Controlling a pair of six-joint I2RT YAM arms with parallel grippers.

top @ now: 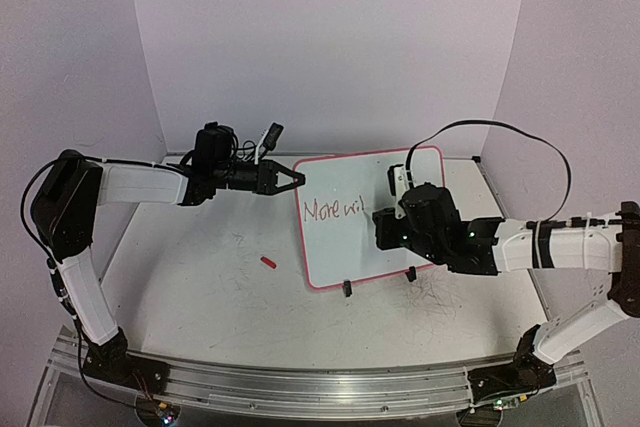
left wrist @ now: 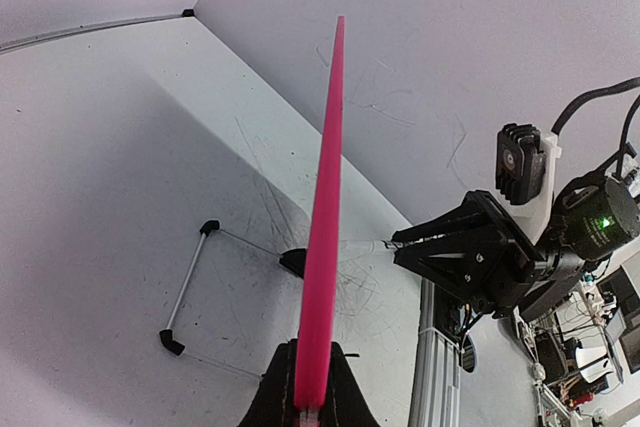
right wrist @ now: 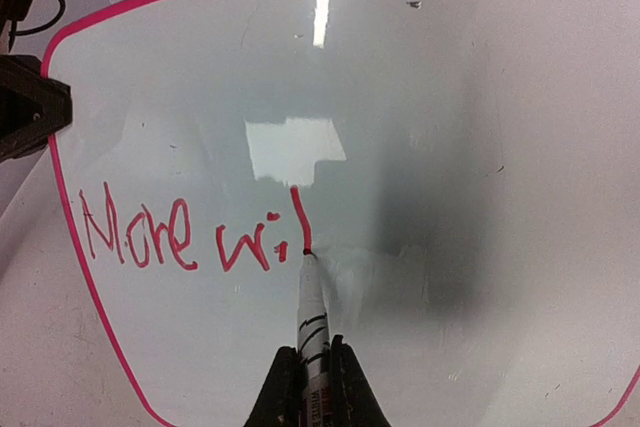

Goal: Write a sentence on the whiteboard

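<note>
The whiteboard (top: 350, 192) stands tilted on two black clip feet at mid-table, its red-pink rim showing. Red lettering (top: 335, 210) reads "More wil" on its left half; it is clear in the right wrist view (right wrist: 180, 235). My left gripper (top: 297, 178) is shut on the board's upper left edge; in the left wrist view the pink rim (left wrist: 325, 227) runs up from between the jaws (left wrist: 308, 402). My right gripper (right wrist: 312, 387) is shut on a white marker (right wrist: 310, 317), its red tip touching the board at the foot of the "l".
A red marker cap (top: 267, 261) lies on the table left of the board. The board's wire stand (left wrist: 190, 282) rests on the table behind it. Enclosure walls stand at the back and sides. The metal rail (top: 300, 387) runs along the near edge.
</note>
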